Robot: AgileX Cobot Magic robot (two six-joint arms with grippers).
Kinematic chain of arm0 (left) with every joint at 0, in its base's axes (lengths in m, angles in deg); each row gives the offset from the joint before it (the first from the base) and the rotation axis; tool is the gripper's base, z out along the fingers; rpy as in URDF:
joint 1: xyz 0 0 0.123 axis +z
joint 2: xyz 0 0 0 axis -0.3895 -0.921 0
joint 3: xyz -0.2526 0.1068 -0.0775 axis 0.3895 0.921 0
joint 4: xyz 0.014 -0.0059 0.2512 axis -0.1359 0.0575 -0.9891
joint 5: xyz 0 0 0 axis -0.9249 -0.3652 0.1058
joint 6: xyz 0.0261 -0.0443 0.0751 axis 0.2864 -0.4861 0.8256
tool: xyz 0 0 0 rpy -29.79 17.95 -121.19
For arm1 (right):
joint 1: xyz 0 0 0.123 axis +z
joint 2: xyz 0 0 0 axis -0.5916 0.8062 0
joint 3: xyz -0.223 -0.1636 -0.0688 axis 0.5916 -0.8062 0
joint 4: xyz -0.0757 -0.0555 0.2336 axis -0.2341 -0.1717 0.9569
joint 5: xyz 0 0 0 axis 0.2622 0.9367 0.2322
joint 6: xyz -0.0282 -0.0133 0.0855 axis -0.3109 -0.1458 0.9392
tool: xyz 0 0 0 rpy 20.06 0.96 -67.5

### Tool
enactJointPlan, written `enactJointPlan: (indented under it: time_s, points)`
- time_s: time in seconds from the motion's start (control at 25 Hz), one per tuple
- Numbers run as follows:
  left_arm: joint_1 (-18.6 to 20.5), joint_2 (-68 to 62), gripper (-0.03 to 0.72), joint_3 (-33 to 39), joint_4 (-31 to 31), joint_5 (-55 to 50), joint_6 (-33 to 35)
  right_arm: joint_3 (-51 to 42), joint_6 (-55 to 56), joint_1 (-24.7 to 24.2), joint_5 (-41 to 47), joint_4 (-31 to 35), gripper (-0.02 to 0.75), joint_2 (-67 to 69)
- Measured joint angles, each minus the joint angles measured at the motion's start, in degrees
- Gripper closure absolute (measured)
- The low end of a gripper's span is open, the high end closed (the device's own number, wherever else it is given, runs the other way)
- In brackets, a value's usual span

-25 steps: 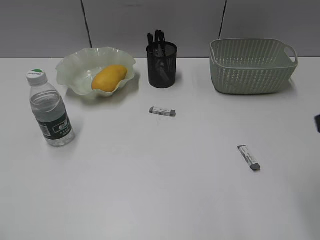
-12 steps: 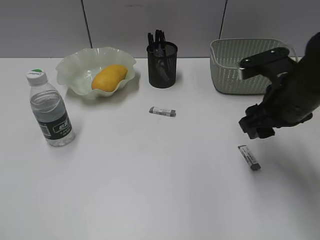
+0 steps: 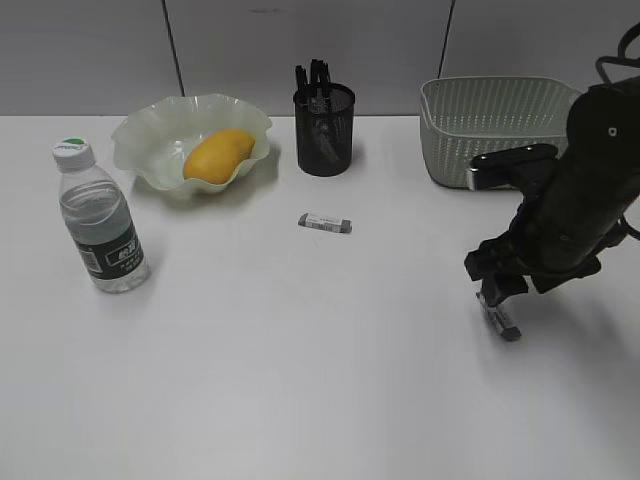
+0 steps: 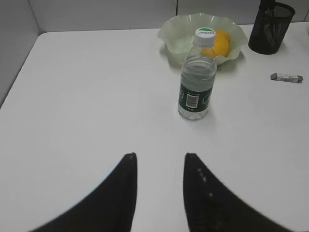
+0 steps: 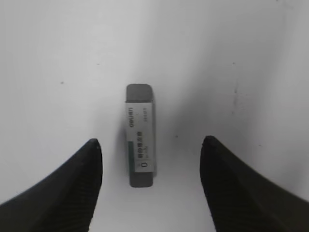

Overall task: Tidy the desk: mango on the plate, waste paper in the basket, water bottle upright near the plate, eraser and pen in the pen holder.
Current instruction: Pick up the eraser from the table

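The right hand (image 5: 147, 145) was held wide open over an eraser (image 5: 140, 135) on the table (image 3: 300, 350), nothing gripped; the left hand (image 4: 159, 166) was seen slightly parted, empty.

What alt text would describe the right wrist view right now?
An eraser, grey with a white printed sleeve, lies flat on the white table, lengthwise between the two dark fingers of the open right tool, which has not touched it.

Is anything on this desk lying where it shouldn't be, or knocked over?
Nothing is spilled or tipped. Two erasers lie loose on the desk: one near the black cup, another between the open fingers of the right tool. The bottle stands upright and the mango sits in the dish.
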Motion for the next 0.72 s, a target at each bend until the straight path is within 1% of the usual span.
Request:
enactJointPlan:
  time_s: [0.08,0.16,0.36,0.72]
  points:
    - [0.0,0.0,0.447,0.0,0.0,0.0,0.0,0.1,-1.6,0.0,-0.6,3.0,0.232,0.3]
    - [0.0,0.0,0.449,0.0,0.0,0.0,0.0,0.6,-2.9,0.0,-0.6,4.4,0.232,1.3]
    - [0.0,0.0,0.45,0.0,0.0,0.1,0.0,1.2,-3.5,0.0,-0.9,5.1,0.244,3.8]
    - [0.0,0.0,0.452,0.0,0.0,0.1,0.0,1.2,-3.7,0.0,-1.6,5.1,0.377,6.4]
